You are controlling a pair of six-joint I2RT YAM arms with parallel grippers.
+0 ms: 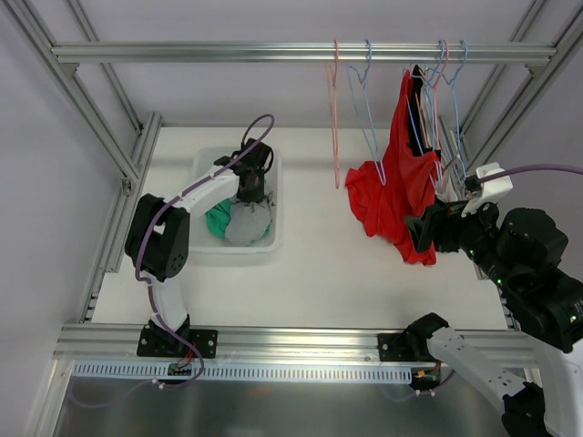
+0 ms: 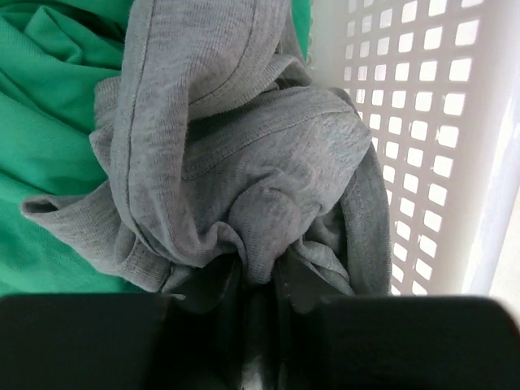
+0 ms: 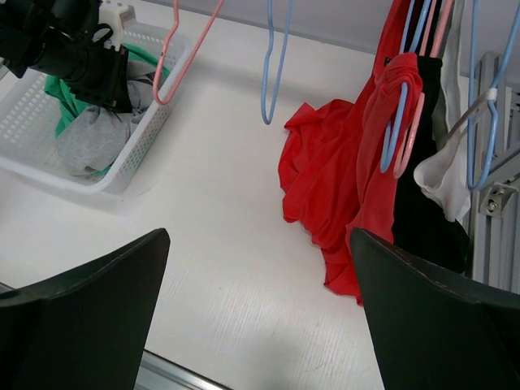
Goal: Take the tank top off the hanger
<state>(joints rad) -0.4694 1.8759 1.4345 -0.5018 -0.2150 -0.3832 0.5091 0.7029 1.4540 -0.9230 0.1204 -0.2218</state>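
The red tank top [image 1: 393, 187] hangs from the rail [image 1: 273, 52] over the far right corner of the tabletop. Its strap is looped over a blue and pink hanger [image 3: 398, 130], and its lower half is slumped in a heap on the table surface near the right edge. It isn't off yet, so the job looks to be at the reach-and-grab stage.

The right gripper [image 1: 421, 229] hovers just beside the heap, on its right side. Its jaws are spread wide and hold nothing. I'd say it next needs to close on the fabric up by the strap and draw it off the hanger's arm without dragging the neighbouring dark garment [image 3: 422, 211] along.

Two bare hangers, one pink [image 1: 334, 118] and one blue [image 1: 369, 109], dangle further left.

Towards the far left corner, the left gripper [image 2: 256, 280] is down in the white basket [image 1: 199, 168]. Its fingers are nearly together and pinching a fold of a grey garment [image 2: 236, 162] that lies on a green one [image 2: 49, 97].
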